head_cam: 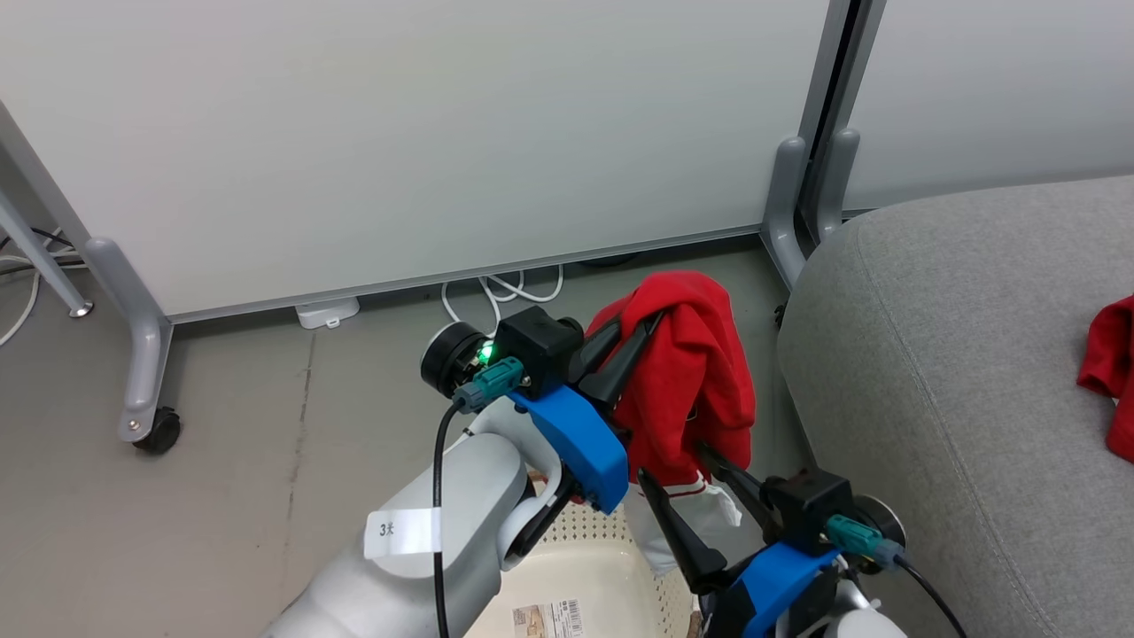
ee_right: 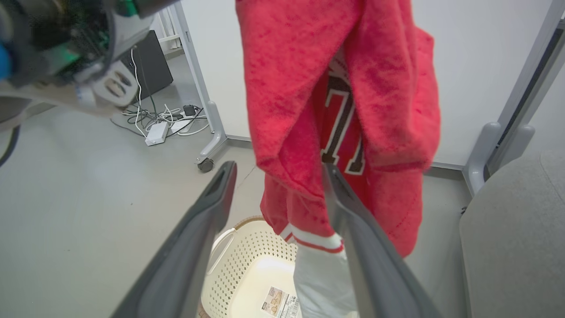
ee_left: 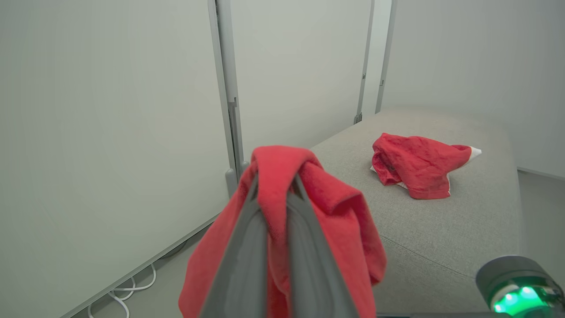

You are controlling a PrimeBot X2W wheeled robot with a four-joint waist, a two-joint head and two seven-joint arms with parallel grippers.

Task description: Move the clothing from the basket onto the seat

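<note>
In the head view, the left gripper (head_cam: pixel 642 328) is pinching the red garment (head_cam: pixel 691 381), holding it high above the basket (head_cam: pixel 576 567), probably to lift it free. The right gripper (head_cam: pixel 671 461) is hovering by the hanging garment, spread open and empty. In the left wrist view, the seat (ee_left: pixel 441 229), right of the basket, is bearing 1 second garment (ee_left: pixel 415 165). In the right wrist view, the held garment's white end is dangling over the basket.
</note>
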